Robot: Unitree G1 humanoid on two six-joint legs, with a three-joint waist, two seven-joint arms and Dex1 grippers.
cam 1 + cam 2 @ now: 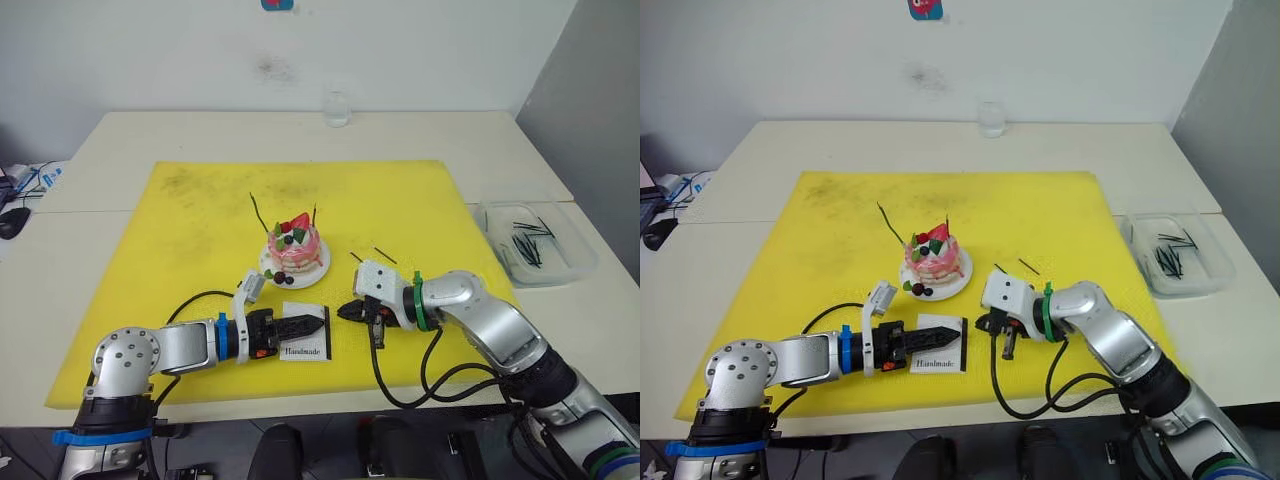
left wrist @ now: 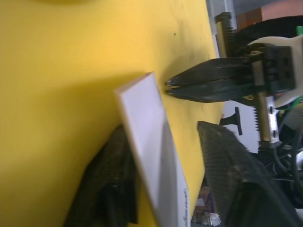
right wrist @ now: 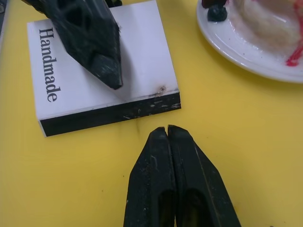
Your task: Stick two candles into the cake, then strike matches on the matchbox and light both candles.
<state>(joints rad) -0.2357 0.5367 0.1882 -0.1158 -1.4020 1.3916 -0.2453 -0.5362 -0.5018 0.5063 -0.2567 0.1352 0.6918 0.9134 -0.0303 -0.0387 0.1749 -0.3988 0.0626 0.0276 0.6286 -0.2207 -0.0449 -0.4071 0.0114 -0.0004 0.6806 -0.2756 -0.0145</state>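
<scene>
Right wrist view: the right claw [image 3: 168, 130], fingers pressed together with no match visible between them, points at the matchbox [image 3: 102, 71], its black striking strip facing the tips, just apart. The left claw [image 1: 318, 322] is open around the box.

A large yellow rectangular mat [image 1: 200, 230] covers the middle of the pale cream tabletop [image 1: 120, 140]. A small clear drinking glass [image 1: 337, 108] stands upright near the table's far edge, beyond the mat. A clear plastic rectangular tray [image 1: 570, 262] sits on the table off the mat's right side.
</scene>
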